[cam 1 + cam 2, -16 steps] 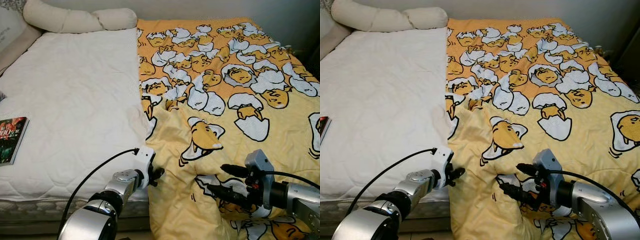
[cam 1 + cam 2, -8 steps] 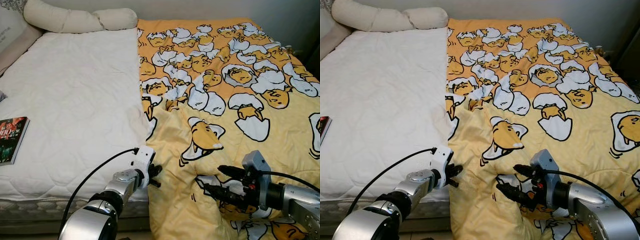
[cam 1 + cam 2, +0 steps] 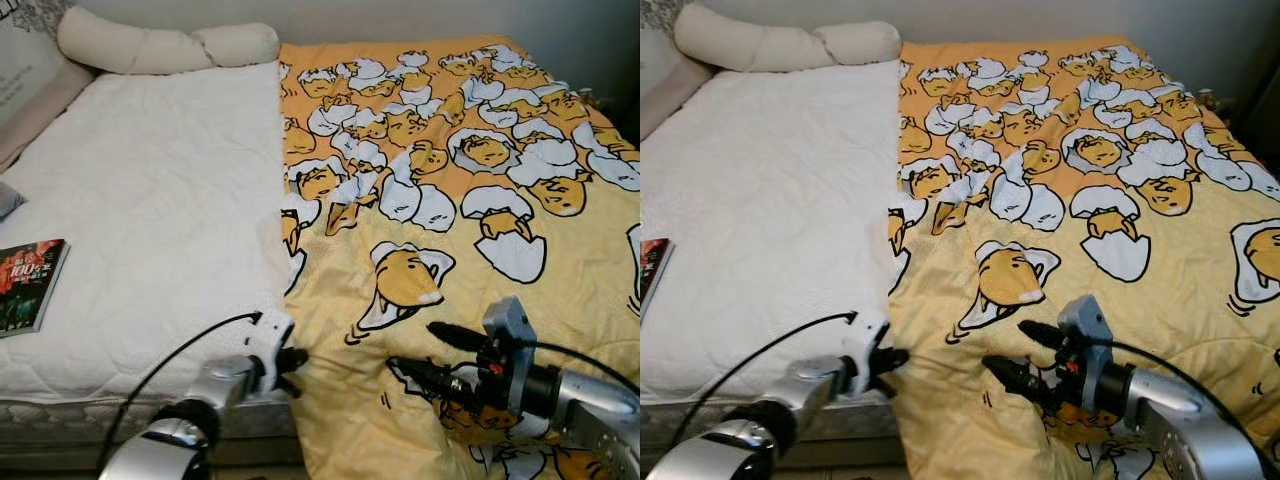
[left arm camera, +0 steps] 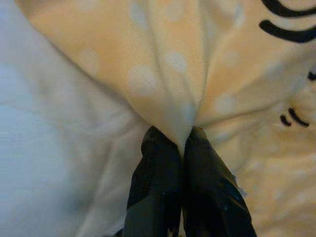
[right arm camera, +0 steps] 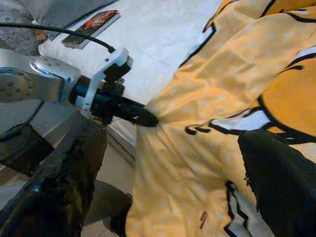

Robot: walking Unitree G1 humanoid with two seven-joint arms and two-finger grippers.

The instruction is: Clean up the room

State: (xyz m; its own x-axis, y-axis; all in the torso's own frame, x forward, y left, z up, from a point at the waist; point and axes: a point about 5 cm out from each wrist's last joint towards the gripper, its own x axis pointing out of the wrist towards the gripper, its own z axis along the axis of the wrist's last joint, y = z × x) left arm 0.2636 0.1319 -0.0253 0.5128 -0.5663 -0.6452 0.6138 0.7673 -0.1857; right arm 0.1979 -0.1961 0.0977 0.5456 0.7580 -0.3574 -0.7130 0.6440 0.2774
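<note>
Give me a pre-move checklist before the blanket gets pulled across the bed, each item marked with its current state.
1. Left claw shut on the yellow blanket edge: ok, a fold is pinched between its fingers.
2. Right claw gripping the blanket: not ok, it is open above the fabric.
3. Bare white mattress ready for spreading: not ok, a book lies near its left edge.
4. Pillow out of the way at the head of the bed: ok.
5. Left arm's cable free of the blanket: ok, it arcs over the mattress.
</note>
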